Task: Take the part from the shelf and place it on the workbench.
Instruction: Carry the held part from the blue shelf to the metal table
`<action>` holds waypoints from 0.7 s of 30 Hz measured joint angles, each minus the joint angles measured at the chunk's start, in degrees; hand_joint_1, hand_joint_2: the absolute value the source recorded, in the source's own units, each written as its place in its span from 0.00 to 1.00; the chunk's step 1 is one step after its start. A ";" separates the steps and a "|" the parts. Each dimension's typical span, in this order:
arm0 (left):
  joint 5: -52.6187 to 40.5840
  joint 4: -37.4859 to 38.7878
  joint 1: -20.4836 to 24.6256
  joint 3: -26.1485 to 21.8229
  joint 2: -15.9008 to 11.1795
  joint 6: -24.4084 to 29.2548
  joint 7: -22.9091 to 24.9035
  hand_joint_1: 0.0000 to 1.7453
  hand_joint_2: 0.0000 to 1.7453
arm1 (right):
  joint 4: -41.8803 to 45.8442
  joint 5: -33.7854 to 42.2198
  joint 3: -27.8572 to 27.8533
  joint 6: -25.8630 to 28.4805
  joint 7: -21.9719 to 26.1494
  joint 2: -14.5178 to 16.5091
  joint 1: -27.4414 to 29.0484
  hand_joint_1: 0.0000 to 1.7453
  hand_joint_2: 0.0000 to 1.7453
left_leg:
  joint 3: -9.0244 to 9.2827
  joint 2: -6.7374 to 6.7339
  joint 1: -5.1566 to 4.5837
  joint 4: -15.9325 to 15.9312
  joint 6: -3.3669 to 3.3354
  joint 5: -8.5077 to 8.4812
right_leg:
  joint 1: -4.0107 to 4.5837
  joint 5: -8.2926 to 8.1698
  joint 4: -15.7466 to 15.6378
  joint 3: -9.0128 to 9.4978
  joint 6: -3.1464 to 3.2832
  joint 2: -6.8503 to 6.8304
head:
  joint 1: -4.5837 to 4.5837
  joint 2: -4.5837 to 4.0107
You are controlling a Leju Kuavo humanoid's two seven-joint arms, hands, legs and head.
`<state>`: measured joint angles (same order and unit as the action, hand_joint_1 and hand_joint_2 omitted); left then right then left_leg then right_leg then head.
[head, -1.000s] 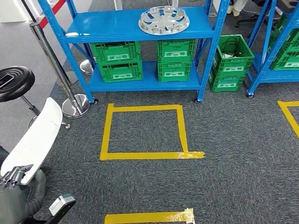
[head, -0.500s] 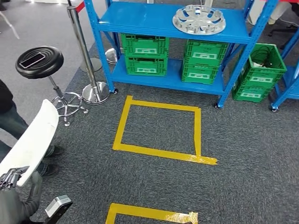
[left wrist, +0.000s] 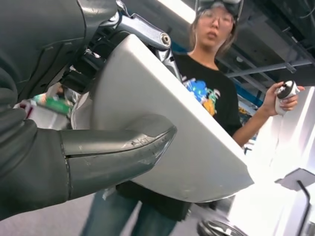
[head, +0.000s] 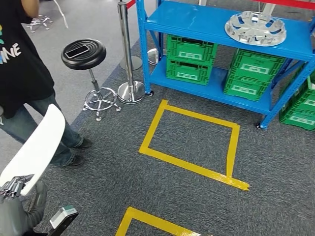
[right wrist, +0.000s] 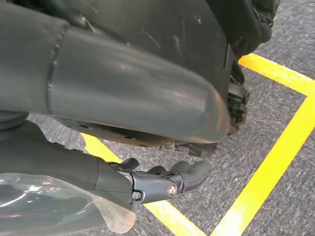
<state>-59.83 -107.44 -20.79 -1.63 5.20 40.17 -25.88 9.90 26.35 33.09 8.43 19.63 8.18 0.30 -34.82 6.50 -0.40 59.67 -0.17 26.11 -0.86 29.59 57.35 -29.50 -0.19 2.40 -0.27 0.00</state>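
Observation:
A long white curved part [head: 37, 147] slants up from the lower left of the head view. My left hand [head: 15, 189] grips its lower end. In the left wrist view the white part [left wrist: 167, 137] lies between the thick grey thumb [left wrist: 111, 152] and the darker fingers [left wrist: 148, 29] behind it. My right hand [right wrist: 163, 182] hangs over the carpet with nothing in it, its dark fingers a little bent and apart from the thumb.
A person [head: 22, 73] stands close at the left, holding a small device [left wrist: 286, 91]. Ahead are a black stool [head: 83, 54], a chrome post [head: 128, 49], and a blue shelf [head: 193, 22] with a silver wheel cover [head: 255, 28] and green crates [head: 191, 56]. Yellow tape squares [head: 193, 167] mark the carpet.
The whole view has swung to the left: shelf and tape squares slid right, and the person came into view at the left. The white part stays in my left hand.

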 joint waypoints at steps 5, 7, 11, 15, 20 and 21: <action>-0.10 0.03 0.30 0.05 -0.09 -0.01 -0.02 1.00 1.00 | 0.01 -0.27 0.00 -0.33 0.04 -0.08 0.26 0.00 0.00 | -6.57 -5.95 0.85 14.43 1.56 6.60 | -0.15 0.16 -0.23 0.18 0.31 -4.65 | -0.64 0.00; -0.19 0.04 0.27 0.04 -0.21 -0.02 0.11 1.00 1.00 | 0.01 -0.33 0.00 -0.44 0.04 -0.09 0.27 0.00 0.00 | -4.82 -6.59 1.35 11.45 1.87 4.12 | -0.28 0.43 -0.23 0.46 0.01 -6.30 | -0.65 0.00; -0.22 0.05 0.34 0.04 -0.39 -0.02 0.15 1.00 1.00 | 0.01 -0.39 0.00 -0.51 0.04 -0.15 0.19 0.00 0.00 | 1.54 -11.01 0.86 -0.73 1.08 0.20 | 0.06 1.33 -0.31 1.08 -1.39 -8.69 | -0.65 -0.01; -0.23 0.02 0.18 -0.02 -0.42 0.00 0.15 1.00 1.00 | 0.01 -0.41 0.00 -0.51 0.06 -0.20 0.09 0.00 0.00 | 1.53 -8.71 0.70 -1.36 -0.75 0.28 | -0.07 2.56 0.09 1.90 -2.64 -8.98 | -0.38 0.00; -0.21 0.00 0.34 -0.06 -0.40 0.02 0.07 1.00 1.00 | 0.03 -0.44 0.00 -0.63 0.10 -0.22 0.05 0.00 0.00 | 1.60 -4.99 0.56 -1.60 -1.95 0.06 | 0.04 9.07 16.31 -6.85 -2.51 -2.63 | 0.50 0.00; -0.22 0.01 0.35 -0.07 -0.42 0.02 0.07 1.00 1.00 | 0.03 -0.45 0.00 -0.67 0.08 -0.22 0.07 0.00 0.00 | 1.69 -4.07 0.44 -1.59 -2.00 0.09 | 0.15 8.07 16.71 -7.64 -2.31 -2.47 | 0.54 0.00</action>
<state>-60.05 -107.44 -20.45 -1.70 4.79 40.19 -25.81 9.92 25.90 33.09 7.76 19.71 7.96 0.37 -33.12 2.43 0.04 58.08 -2.17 26.20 -0.71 37.65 74.05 -37.15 -2.50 -0.07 0.27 0.00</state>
